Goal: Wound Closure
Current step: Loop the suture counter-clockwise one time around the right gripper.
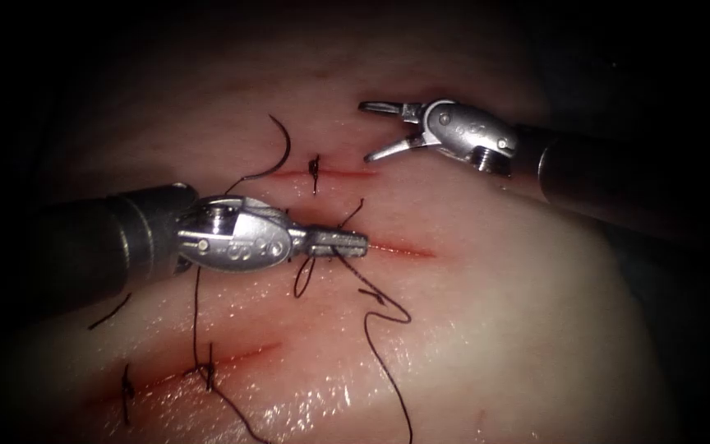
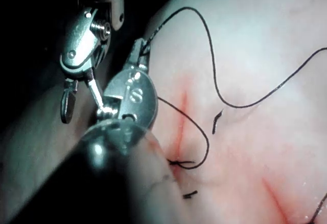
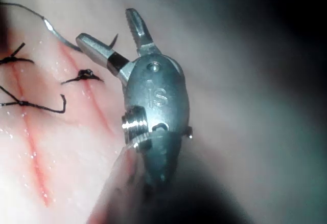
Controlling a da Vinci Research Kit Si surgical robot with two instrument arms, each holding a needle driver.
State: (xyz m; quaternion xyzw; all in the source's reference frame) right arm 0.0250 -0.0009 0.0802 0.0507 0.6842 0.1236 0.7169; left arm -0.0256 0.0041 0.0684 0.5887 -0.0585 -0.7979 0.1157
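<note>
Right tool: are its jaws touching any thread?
Apart. In the endoscope view the right tool hangs open beyond the upper cut's knot, with bare tissue between.

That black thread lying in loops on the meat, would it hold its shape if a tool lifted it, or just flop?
Probably flop: the thread lies in loose curls over the tissue. It looks light. It may slip, since the tissue glistens wet. The left tool has its jaws shut on it; the right tool is open, holding nothing.

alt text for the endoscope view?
Left tool, jaws shut on the thread, lies over the middle cut in the tissue. Right tool hovers open and empty by the knotted upper cut.
</note>
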